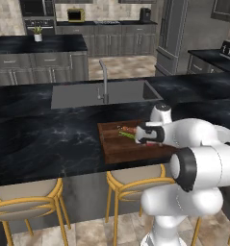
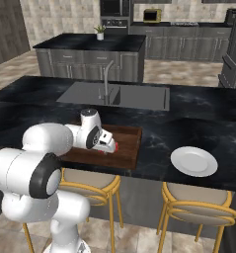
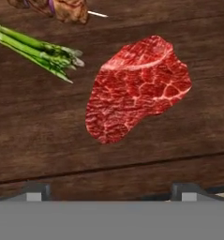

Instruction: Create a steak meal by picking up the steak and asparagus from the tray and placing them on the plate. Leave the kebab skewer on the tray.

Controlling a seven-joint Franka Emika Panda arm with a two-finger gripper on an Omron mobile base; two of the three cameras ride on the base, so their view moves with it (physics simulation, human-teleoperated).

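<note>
Fingertips (image 3: 33, 190) poke up as two dark stubs at the bottom of the hand view, set wide apart with nothing between them, so the gripper (image 3: 111, 191) stands spread and holds nothing. Just ahead of those tips, roughly centred between them but clear of both, the steak (image 3: 138, 89) lies flat on the dark wood of the tray (image 3: 48, 140), red and marbled, with bare board between it and the fingers. Off to the steak's upper left the asparagus (image 3: 38, 50) lies as a slim green bundle, apart from the meat, and beyond that the end of the kebab skewer (image 3: 62, 8) shows at the picture's top edge, its pale stick tip pointing right. From the left base view the wrist hangs over the tray (image 1: 114, 149) on the black counter (image 1: 49, 139), and past the hand you can make out the green stalks (image 1: 126, 135) and the reddish skewer (image 1: 127, 129) side by side; the steak is mostly hidden there by the hand, with a red sliver showing just below it. The right base view gives what the others lack: the white plate (image 2: 194, 161) sits on the same counter, well apart from the tray (image 2: 129, 143) to its right; here too a sliver of red steak (image 2: 116, 146) peeps from under the hand.
</note>
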